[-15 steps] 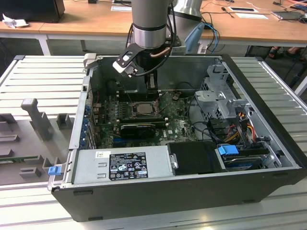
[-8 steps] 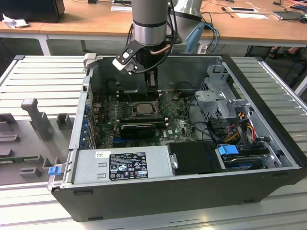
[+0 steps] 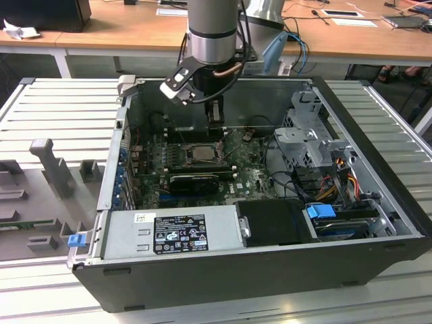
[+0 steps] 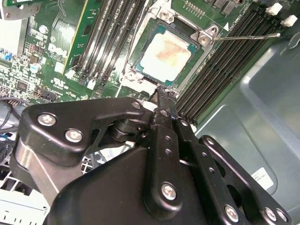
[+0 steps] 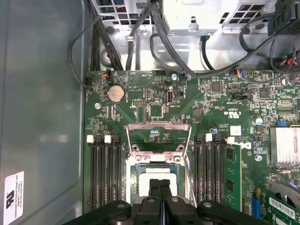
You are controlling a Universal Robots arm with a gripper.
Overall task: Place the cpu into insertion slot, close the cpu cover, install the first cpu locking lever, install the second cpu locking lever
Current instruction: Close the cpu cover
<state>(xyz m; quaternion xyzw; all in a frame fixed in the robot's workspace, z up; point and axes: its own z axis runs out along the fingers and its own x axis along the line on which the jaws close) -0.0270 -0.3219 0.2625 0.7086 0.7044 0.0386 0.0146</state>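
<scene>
Second wrist view: my black gripper (image 4: 162, 93), pressed together, tip just beside small square silver-grey cpu (image 4: 165, 56) seated in black-framed insertion slot (image 4: 136, 68).

Lab: wooden desks (image 3: 135, 27) (cable-strewn), slatted workbench (image 3: 61, 108).

cpu (image 4: 165, 57) in insertion slot (image 4: 135, 69), tool (image 4: 162, 96) beside

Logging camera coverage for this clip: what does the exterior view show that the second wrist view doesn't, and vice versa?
Exterior view adds the grey power supply, the drive cage and the arm above the case. Second wrist view adds a thin metal lever jutting out beside the cpu. Both share the green motherboard, the cpu lying silver side up on it, and the shut gripper close by.
</scene>
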